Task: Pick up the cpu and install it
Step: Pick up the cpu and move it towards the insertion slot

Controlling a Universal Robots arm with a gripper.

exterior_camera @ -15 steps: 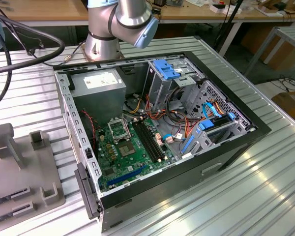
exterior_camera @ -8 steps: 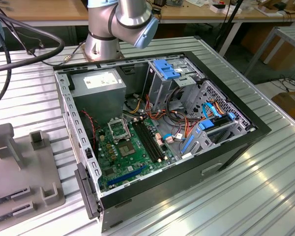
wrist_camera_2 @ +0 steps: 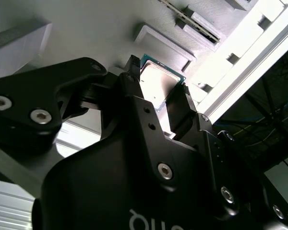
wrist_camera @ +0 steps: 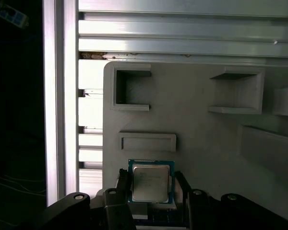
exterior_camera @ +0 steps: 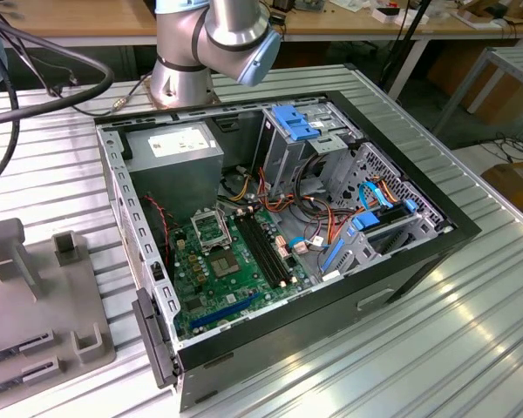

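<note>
Fingers [wrist_camera: 123, 179] closed on cpu [wrist_camera: 151, 181], pressing two opposite edges; grip likely chosen to keep contact face untouched. Cpu flat, metal top up, over grey holder tray [wrist_camera: 197, 129] near counter [exterior_camera: 375, 348] edge, well apart from socket [exterior_camera: 211, 231] in open computer case [exterior_camera: 418, 252].
</note>
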